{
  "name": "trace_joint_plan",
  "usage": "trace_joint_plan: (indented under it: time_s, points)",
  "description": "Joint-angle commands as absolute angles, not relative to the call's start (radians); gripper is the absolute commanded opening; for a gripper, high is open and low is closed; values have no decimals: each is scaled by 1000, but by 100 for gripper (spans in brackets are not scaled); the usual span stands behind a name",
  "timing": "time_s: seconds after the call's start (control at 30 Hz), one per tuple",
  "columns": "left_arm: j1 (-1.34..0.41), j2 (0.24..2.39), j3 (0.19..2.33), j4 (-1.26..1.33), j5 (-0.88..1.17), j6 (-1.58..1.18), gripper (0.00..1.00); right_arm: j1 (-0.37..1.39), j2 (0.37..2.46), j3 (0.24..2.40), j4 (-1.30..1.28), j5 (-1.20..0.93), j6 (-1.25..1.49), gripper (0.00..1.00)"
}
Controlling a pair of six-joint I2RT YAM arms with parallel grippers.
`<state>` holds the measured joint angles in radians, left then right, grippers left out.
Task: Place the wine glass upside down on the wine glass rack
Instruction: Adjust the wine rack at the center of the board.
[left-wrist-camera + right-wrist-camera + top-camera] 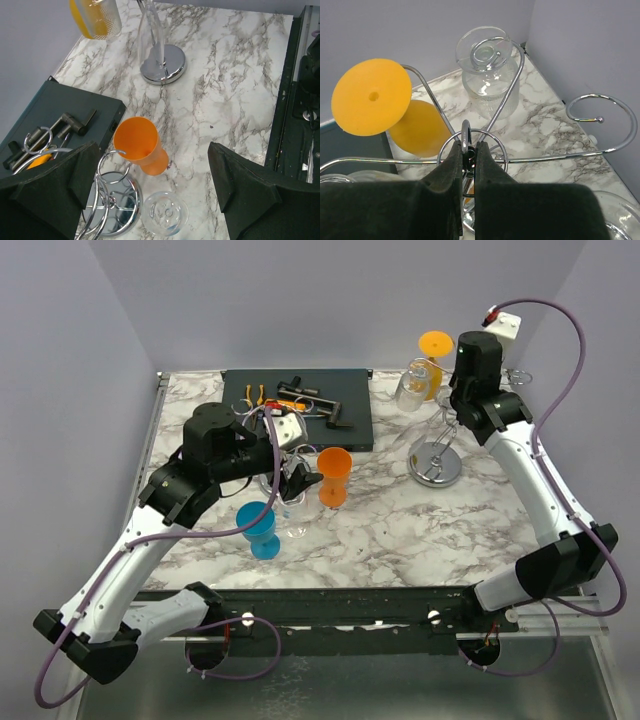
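My left tool [155,172] is spread wide and holds nothing. Just under its open gap, a little toward my wrist, the clear glass [165,214] is on the surface [225,75], and the tool does not touch it. From above I cannot tell if it stands on its foot or on its rim. Just beside it on the left is the base of a second rack [117,205]. Just beyond it stands an orange cup [140,150]. A blue glass [263,530] stands near, on the side of my base.

My right tool [466,150] is pressed together on the top ring of the rack [465,127]; I judge this is to steady it. Beyond this tool an orange glass [370,97] and a ribbed glass [487,65] hang with the foot up. To the right of the tool one hook [600,120] is free.

I judge that for the clear glass the task is only at its beginning: it is not gripped, not lifted, not turned. What is left is to close on it, carry it across to the rack, turn it over and slide its foot into the free hook.
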<state>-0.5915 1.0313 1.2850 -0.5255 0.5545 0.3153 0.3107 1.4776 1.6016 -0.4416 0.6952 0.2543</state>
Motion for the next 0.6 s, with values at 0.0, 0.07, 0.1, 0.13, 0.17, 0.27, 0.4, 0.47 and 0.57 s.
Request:
trace_joint_plan:
  time_s: [0.0,0.07,0.1,0.13,0.17,0.27,0.4,0.47,0.57]
  points:
    - [-595,996,1267,-534,536,334,99,342,1455,1656,-183,832,307,0]
    - [-595,994,1266,-534,537,336,99,367,1453,1649,-128,888,263,1]
    - [-595,994,1265,-534,539,336,99,381,1456,1649,-105,917,239,1]
    - [-595,995,1264,-534,539,336,99,392,1460,1645,-79,936,221,0]
    - [-594,994,1264,-534,540,337,99,407,1466,1642,-53,966,196,1]
    - [-595,993,1261,-532,545,333,99,433,1478,1608,80,1045,139,1]
    - [-595,989,1261,-532,542,327,99,435,1495,1606,118,1079,182,1]
    - [-594,986,1261,-532,536,328,99,436,1510,1632,74,1054,227,1]
    - [-595,981,1258,-532,528,333,99,436,1519,1657,10,1045,255,1]
